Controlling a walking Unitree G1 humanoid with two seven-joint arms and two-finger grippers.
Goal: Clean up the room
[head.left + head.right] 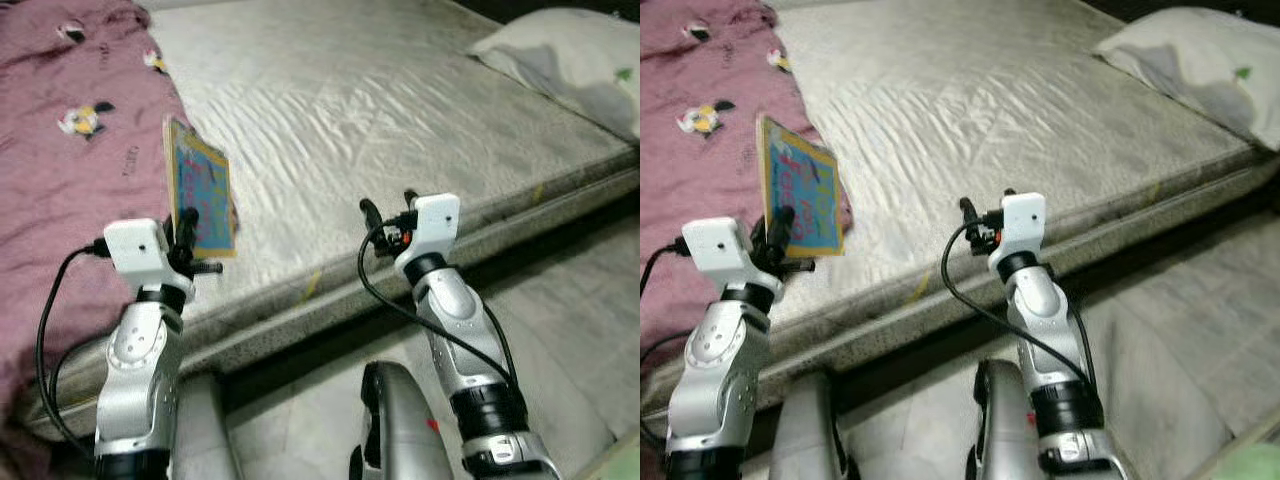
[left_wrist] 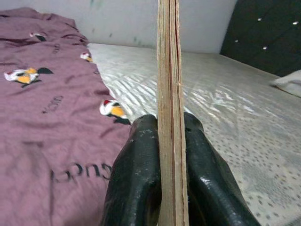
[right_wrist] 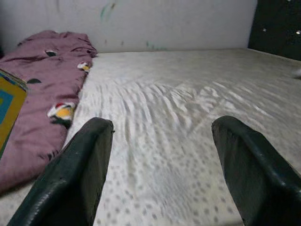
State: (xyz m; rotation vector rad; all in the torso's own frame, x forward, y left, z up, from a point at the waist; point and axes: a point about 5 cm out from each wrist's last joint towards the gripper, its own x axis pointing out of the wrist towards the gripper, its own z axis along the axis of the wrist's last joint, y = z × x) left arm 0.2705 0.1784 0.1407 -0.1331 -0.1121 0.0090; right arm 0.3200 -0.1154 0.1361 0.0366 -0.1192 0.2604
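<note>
My left pincer [image 2: 168, 155] pinches a thin, stiff, yellow-bordered blue picture book [image 1: 200, 195] at its lower edge, upright over the near-left edge of the bare grey mattress [image 1: 400, 110], beside the maroon blanket [image 1: 70, 120]. Prob light, rigid, slick-covered; an edge grip suits it but it could pivot. Right pincer [image 3: 160, 165] spread, empty.

One book [image 1: 203, 190], one purple blanket [image 1: 70, 150] (printed with several small birds), one pillow [image 1: 575, 60], one mattress [image 1: 380, 110], and two grippers: left gripper [image 1: 185, 235] and right gripper [image 1: 388, 212].
</note>
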